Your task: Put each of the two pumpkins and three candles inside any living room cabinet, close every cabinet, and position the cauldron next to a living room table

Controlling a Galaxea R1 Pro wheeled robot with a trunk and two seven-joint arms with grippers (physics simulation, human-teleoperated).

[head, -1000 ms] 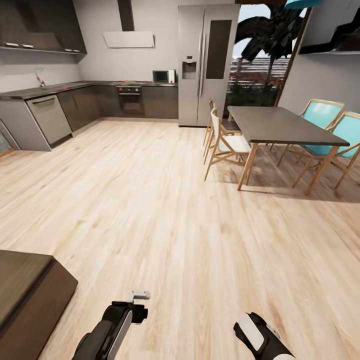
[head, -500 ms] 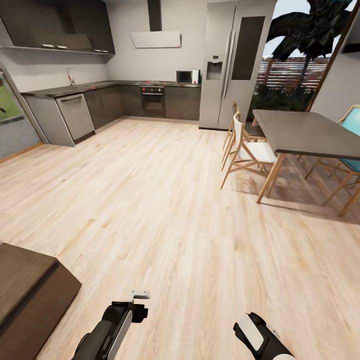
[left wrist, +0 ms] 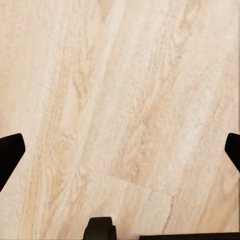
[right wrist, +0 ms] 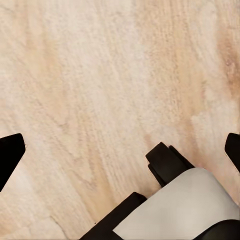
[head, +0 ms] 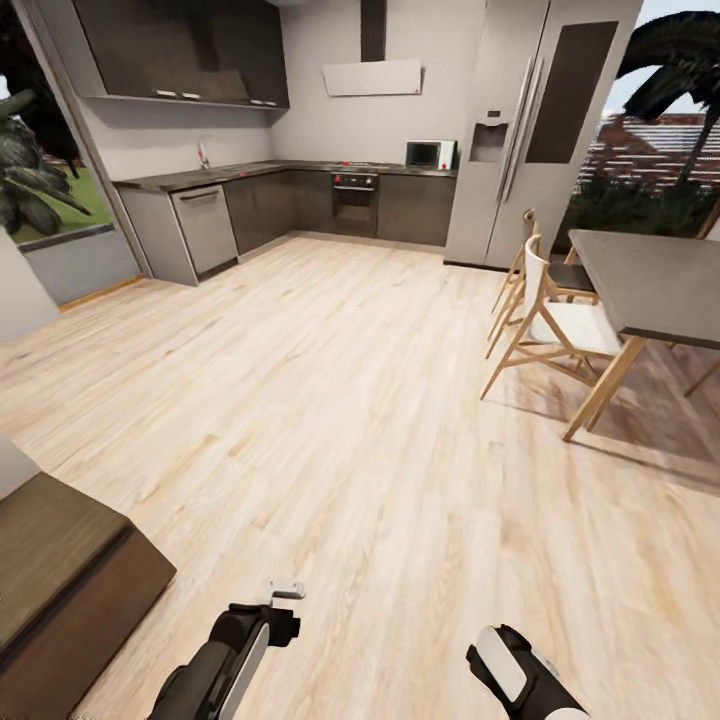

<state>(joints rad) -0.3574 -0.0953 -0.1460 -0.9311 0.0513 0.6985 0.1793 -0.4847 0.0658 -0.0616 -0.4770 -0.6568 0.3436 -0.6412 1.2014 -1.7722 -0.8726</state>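
Pale wood floor (head: 330, 420); dining table (head: 650, 285), chairs (head: 550, 325) on it.

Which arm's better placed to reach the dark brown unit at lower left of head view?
Left. The left arm hangs nearer the dark brown wooden unit than the right arm. Open, empty: left end effector and right end effector.

Camera panned left: fridge (head: 540, 130), dining table (head: 655, 285) shifted right; window plant (head: 30, 180) entered left.

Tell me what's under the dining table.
Under the dining table: light wood floor in shadow, its angled wooden leg, and a white-seated chair partly tucked in. The tabletop hides the rest.
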